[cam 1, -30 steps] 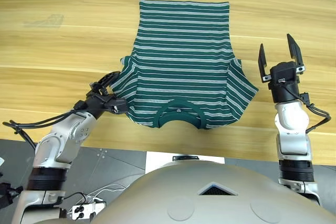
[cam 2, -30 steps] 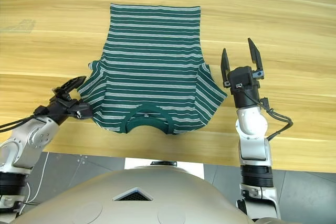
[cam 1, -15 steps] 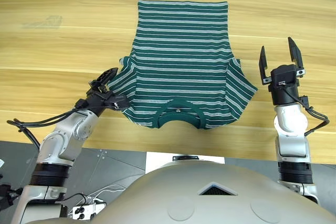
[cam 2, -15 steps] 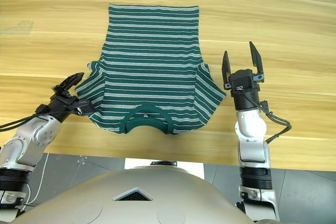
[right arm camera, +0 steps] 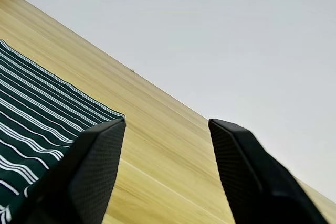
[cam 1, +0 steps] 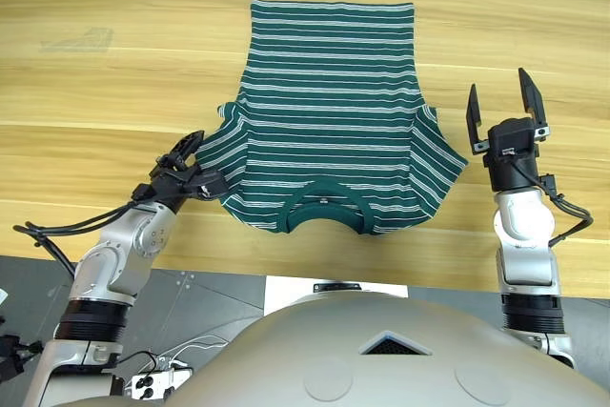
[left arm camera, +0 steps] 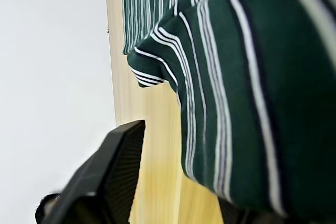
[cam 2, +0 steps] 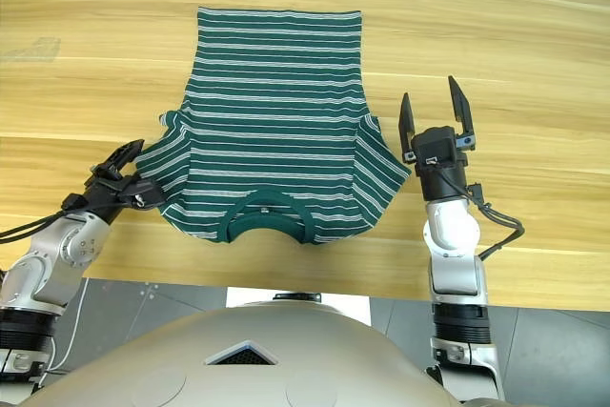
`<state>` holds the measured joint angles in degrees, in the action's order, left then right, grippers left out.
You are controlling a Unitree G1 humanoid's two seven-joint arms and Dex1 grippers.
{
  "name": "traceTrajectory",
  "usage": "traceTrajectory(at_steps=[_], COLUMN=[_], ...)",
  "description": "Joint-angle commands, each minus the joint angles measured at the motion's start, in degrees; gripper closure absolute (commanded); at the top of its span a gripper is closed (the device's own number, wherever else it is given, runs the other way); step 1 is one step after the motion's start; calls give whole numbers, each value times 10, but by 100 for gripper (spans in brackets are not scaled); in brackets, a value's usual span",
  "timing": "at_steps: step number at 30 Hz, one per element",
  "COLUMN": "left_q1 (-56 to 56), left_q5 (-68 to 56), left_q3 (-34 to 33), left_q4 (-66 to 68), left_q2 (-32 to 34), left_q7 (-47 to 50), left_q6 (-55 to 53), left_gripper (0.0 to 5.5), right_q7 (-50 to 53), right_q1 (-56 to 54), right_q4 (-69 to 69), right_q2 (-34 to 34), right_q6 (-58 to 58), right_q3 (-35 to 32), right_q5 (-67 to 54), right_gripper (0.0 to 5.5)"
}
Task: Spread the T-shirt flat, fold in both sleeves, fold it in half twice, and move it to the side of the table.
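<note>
Robot lab or test room, long wood-grain table [cam 1: 114,92], grey floor [cam 1: 205,288], power strip [cam 1: 145,386], bare white wall [right arm camera: 210,24]

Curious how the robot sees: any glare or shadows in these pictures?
Left eye view: soft, even light; the table has a mild sheen on its far boards and a faint grey patch at far left; the shirt casts almost no shadow. Left wrist view: shirt close up against a bright white backdrop. Right wrist view: right gripper dark against a pale backdrop.
</note>
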<state>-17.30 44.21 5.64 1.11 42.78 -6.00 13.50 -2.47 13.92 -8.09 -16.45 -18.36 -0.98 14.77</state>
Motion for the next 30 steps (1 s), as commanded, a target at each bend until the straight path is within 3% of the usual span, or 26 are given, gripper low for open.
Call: traceTrajectory(at_steps=[1, 11, 20, 30], left_q1=[-6, 6, 4, 28], left_q5=[4, 5, -7, -111], left_q3=[17, 15, 13, 4], left_q4=[23, 31, 22, -64], left_q2=[7, -8, -11, -117], left_q7=[-14, 14, 36, 81], left_q6=[-5, -38, -33, 14], left_gripper=[404, 546, 548, 548], right_q7=[-3, -2, -3, -1], right_q1=[1, 9, -6, -12], right_q4=[1, 10, 19, 31], right_q2=[2, 4, 6, 9], right_q6=[-4, -12, -11, -16], right_q3=[3, 11, 14, 17], right_q5=[-5, -3, -4, -3], right_gripper=[257, 257, 257, 257])
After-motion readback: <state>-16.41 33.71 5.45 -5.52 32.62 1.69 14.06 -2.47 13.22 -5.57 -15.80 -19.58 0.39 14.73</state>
